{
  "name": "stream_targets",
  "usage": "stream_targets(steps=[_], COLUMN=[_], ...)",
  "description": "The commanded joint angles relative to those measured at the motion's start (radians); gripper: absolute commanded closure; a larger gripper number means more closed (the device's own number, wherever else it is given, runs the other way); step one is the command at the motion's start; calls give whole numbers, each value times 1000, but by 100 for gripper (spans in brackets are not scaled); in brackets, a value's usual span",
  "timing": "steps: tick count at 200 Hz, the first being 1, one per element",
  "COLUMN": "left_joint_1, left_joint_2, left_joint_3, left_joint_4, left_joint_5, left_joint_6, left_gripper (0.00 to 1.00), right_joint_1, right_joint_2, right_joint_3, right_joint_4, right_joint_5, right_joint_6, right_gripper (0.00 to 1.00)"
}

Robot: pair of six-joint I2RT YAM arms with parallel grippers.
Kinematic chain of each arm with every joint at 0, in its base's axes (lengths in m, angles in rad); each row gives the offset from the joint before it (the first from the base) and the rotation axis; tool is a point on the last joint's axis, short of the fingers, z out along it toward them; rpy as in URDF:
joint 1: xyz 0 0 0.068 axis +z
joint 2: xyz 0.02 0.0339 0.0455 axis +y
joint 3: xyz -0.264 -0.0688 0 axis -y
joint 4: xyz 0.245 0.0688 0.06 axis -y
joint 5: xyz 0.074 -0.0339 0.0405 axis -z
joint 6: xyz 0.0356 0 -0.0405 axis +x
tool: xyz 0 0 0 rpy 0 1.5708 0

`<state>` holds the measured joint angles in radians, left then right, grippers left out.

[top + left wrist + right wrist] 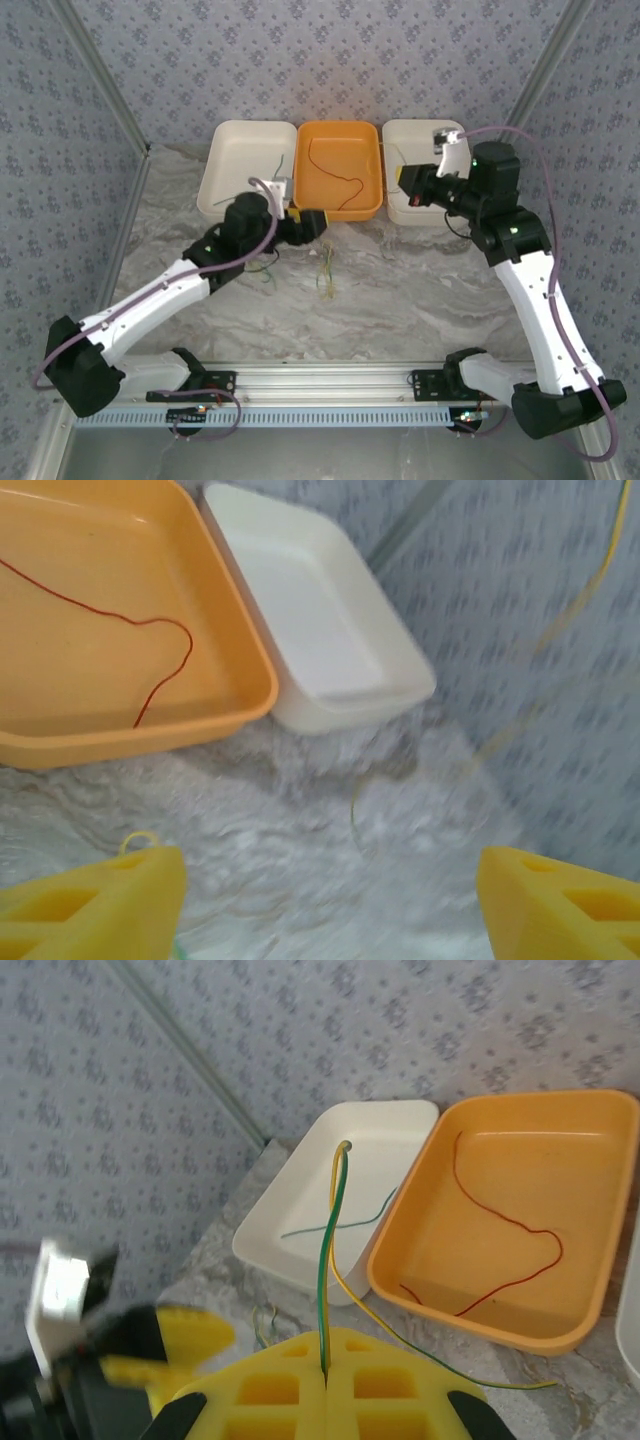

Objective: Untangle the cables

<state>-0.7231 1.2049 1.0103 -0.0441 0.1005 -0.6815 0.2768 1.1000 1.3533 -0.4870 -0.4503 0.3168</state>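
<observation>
1. The right gripper (325, 1355) had its yellow fingers (270, 1390) pressed together, clamped on the green cable (322, 1280), which rose straight up from the seam between them.
2. The yellow cable (440, 1360) lay against that green cable near its top, then parted from it and trailed off to the table (400, 280) in front of the orange tray (460, 1315).
3. Beyond the raised cables lay the left white tray (290, 1260), holding a dark green cable (300, 1232); beside it, the orange tray held the dark red cable (545, 1232).
4. The left gripper (330, 870) hung just before the orange tray's near edge, its fingers (100, 900) wide apart with nothing between them.
5. A small yellow loop (140, 838) showed at one fingertip; whether it touched could not be told.
6. Loose pale strands (327, 270) lay on the table just beside the left gripper.
7. The right white tray (350, 705) stood against the orange tray.
</observation>
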Motion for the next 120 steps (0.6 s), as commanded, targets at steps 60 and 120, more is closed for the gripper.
stream_targets(steps=[60,120], left_joint_1=[71,59], left_joint_2=[160,53], left_joint_3=[6,-71], left_joint_4=[238,159], left_joint_5=[286,184], left_joint_6=[-1018,-1227], left_gripper=[22,4], right_joint_1=[236,445], right_joint_2=[-33,-74], right_joint_3=[-193,-363], right_joint_4=[205,376], right_joint_5=[199,458], right_joint_6=[-242,-426], right_gripper=[100,100])
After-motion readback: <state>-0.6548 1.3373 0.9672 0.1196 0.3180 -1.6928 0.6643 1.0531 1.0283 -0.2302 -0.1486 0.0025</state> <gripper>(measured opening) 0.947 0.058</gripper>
